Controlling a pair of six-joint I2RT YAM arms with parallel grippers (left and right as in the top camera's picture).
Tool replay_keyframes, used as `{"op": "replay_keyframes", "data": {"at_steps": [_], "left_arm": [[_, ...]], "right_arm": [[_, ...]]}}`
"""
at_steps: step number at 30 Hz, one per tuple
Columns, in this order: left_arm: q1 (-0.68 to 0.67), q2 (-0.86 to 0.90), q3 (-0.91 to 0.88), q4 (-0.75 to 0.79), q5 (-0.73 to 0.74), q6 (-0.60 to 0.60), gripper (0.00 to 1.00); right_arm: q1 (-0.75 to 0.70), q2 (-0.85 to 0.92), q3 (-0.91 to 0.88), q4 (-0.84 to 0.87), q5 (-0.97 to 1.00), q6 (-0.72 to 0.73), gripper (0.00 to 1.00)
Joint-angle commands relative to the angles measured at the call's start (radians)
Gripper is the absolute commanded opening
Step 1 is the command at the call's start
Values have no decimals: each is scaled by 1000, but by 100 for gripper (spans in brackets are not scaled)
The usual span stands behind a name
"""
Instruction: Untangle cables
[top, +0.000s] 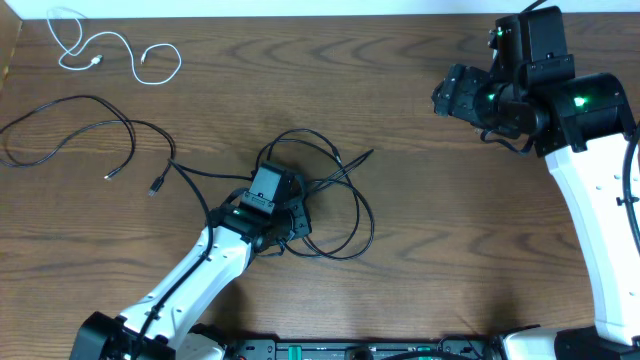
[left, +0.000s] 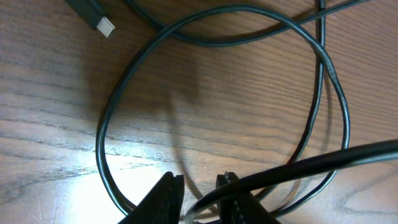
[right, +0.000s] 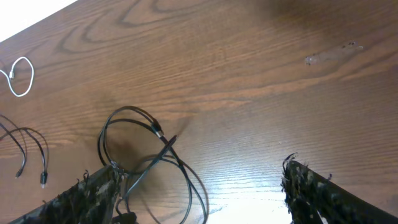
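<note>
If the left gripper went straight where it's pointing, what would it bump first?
Most likely the table, on bare wood inside the black cable loop. The left gripper looks close to it, though depth is unclear.

The wooden table (top: 430, 160) carries a looped black cable (top: 357, 215) under the left claw (left: 200, 185), with a second black cable (top: 95, 100) and a white cable (top: 112, 42) far off to its left.

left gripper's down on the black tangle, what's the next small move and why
Probably finish closing the left gripper on the black cable loop that runs into its jaws, then lift a little. The jaws are narrow with a gap showing, the loop crosses another strand, and the right gripper is open and far away.
</note>
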Motion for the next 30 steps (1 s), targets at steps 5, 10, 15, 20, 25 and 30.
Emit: {"op": "replay_keyframes", "data": {"at_steps": [5,10,15,20,25,30], "left_arm": [[4,17,-8,-5,-6,0,11],[4,17,-8,-5,-6,0,8],[4,14,-7,-3,-1,-9,7],[4,-14,16,27,90,-10,7],[4,-76,59,84,185,-10,7],[4,-156,80,160,280,-24,8]], "right_arm": [[5,-3,6,0,-3,-10,80],[5,-3,6,0,-3,-10,81],[5,-3,6,0,-3,-10,81],[5,-3,6,0,2,-10,83],[5,-3,6,-8,8,-34,92],[5,-3,6,-16,8,-67,92]]}}
